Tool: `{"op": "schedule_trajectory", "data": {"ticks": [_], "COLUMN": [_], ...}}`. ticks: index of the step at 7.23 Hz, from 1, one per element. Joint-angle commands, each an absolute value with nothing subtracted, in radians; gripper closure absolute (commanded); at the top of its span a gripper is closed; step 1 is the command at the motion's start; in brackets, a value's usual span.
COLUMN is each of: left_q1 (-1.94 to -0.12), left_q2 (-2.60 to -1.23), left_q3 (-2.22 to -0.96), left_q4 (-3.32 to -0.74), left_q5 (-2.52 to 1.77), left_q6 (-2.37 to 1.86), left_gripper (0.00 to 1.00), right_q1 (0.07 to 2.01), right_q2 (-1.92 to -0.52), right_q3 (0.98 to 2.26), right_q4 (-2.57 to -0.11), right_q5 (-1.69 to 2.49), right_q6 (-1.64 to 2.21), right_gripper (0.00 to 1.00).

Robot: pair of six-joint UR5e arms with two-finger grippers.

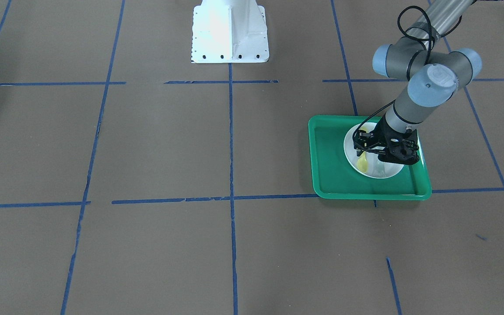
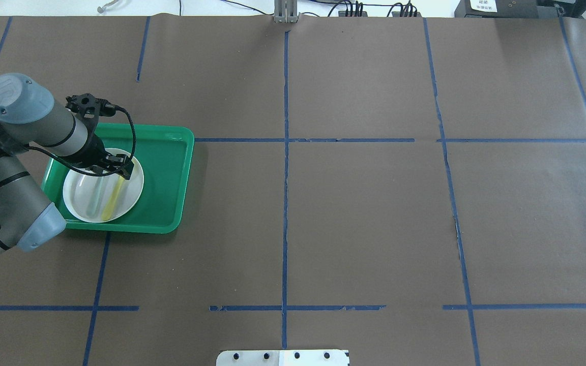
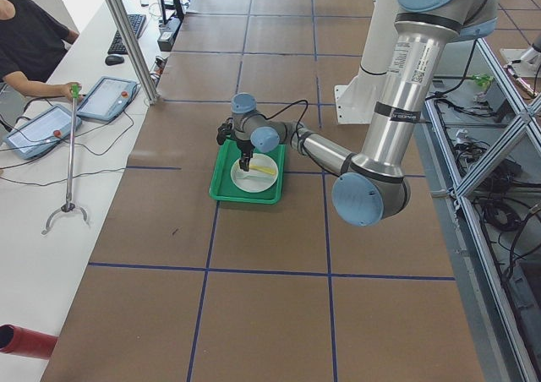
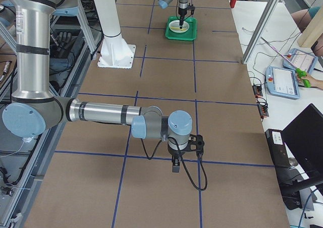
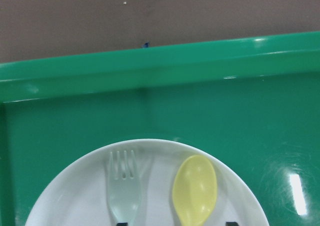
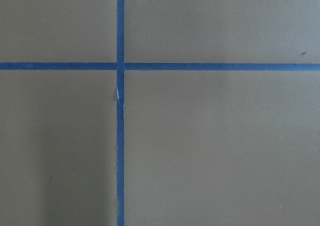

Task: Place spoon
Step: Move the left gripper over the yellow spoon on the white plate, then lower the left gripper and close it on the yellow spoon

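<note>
The yellow spoon point(image 5: 195, 188) lies flat on the white plate point(image 5: 155, 186) inside the green tray point(image 5: 200, 111), next to a pale grey-green fork point(image 5: 123, 186). In the overhead view the spoon point(image 2: 112, 198) runs lengthwise across the plate point(image 2: 131, 189). My left gripper point(image 2: 112, 170) hangs low over the plate's far part, open. Its two tips show at the bottom of the left wrist view, one on each side of the spoon. My right gripper point(image 4: 174, 166) hovers over bare table far from the tray. I cannot tell whether it is open or shut.
The tray point(image 1: 335, 175) sits on brown paper marked with blue tape lines. The robot's white base plate point(image 1: 230, 35) stands at the table's middle edge. Operators' tablets and cables lie on a side bench point(image 3: 51, 120).
</note>
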State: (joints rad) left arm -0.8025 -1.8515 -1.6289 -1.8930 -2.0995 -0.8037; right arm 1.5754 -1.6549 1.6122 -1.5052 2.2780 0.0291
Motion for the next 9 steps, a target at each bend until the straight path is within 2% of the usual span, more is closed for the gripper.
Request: {"op": "schedule_trajectory", "data": {"ticks": [1, 6, 8, 9], "left_q1": [-0.795, -0.773, -0.772, -0.769], "left_q2": [-1.852, -1.850, -1.850, -1.850], "left_q3": [-1.626, -1.615, -1.611, -1.612], "left_q4": [-1.899, -1.911, -1.911, -1.911], "left_q5": [-2.100, -2.100, -2.099, -2.100], "left_q6": [-0.815, -0.821, -0.819, -0.822], "left_gripper": [0.30, 0.37, 0.48, 0.67], "right_q1": [1.575, 1.575, 1.575, 1.575], "right_q2": [-1.654, -1.655, -1.655, -1.655], "right_q3": [1.612, 1.612, 1.612, 1.612], "right_q4": [-1.506, -1.506, -1.506, -1.505], "right_q5": [2.278, 2.278, 2.278, 2.278], "right_q6": [0.029, 0.029, 0.029, 0.029], "right_gripper": [0.00, 0.00, 0.00, 0.00]}}
